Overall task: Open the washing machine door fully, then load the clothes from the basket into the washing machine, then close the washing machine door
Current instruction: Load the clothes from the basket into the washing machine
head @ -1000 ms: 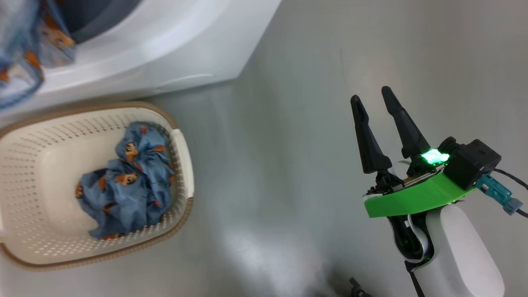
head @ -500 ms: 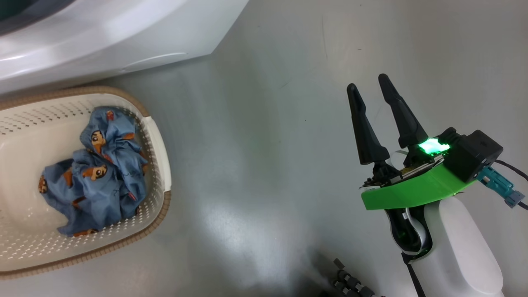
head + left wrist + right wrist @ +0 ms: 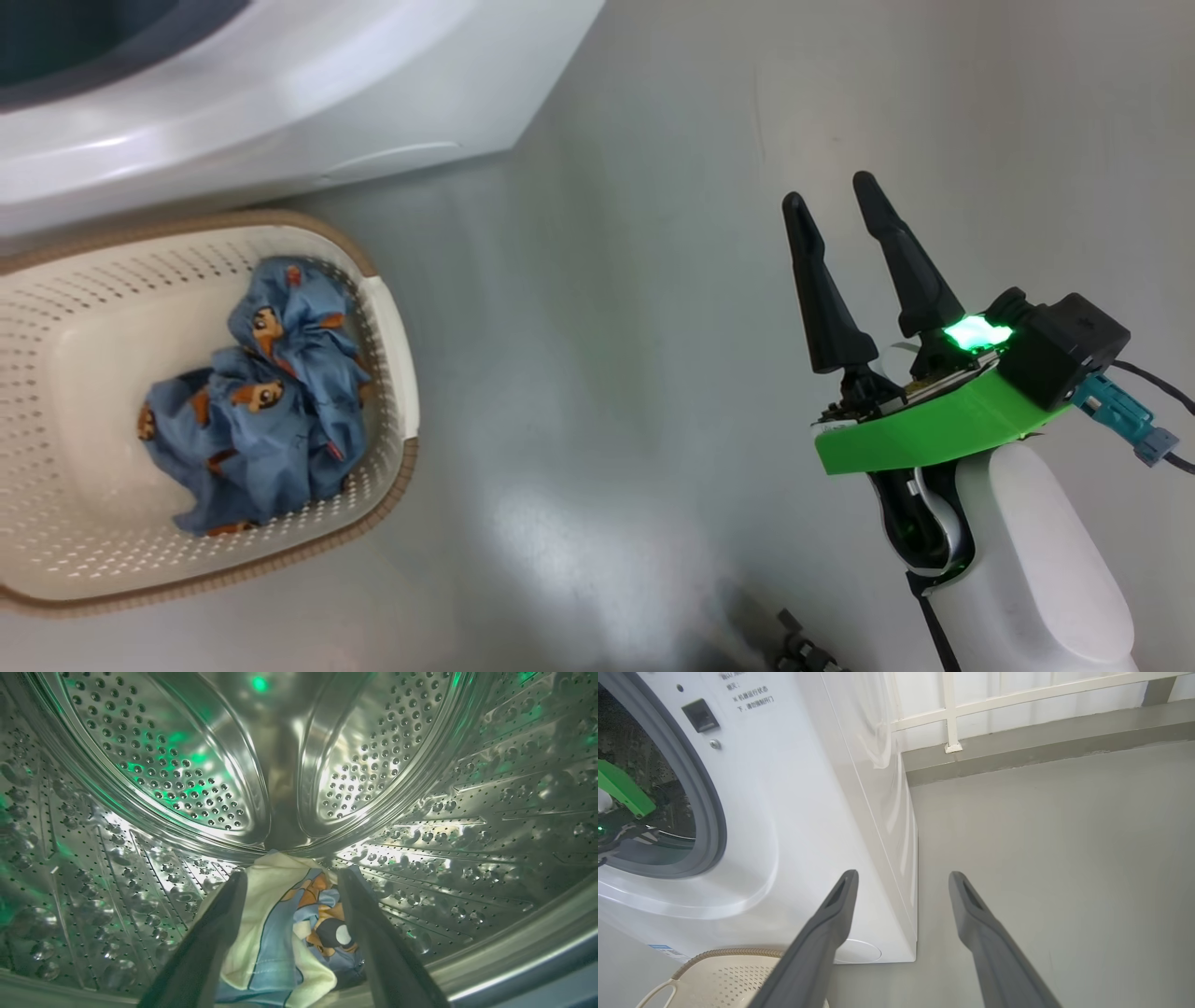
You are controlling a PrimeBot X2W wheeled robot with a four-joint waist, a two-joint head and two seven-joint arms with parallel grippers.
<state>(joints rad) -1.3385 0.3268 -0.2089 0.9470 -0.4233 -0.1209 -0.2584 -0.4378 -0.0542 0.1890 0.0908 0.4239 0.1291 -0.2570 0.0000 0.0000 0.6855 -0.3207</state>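
Note:
My left gripper [image 3: 294, 873] is deep inside the washing machine's steel drum [image 3: 187, 765], open. A cream and light blue printed garment [image 3: 275, 933] lies loose between and under its fingers on the drum floor. In the head view the cream basket [image 3: 392, 308] sits on the floor at the lower left. It holds a crumpled blue garment [image 3: 271, 401] with orange-brown prints. The white washing machine [image 3: 327, 112] stands just behind the basket. My right gripper [image 3: 829, 191] hovers open and empty over the floor to the right. The washing machine door is out of view.
The right wrist view has the machine's front and side [image 3: 808, 812] on the left, with my left arm's green part [image 3: 621, 788] in the drum opening. A bare grey floor [image 3: 1041, 858] runs back to a wall ledge and white railing [image 3: 952, 714]. The basket rim [image 3: 724, 954] is at the bottom.
The printed garment that hung blurred at the machine's opening a second ago has gone into the drum. The head camera has swung a little. My right gripper has held still.

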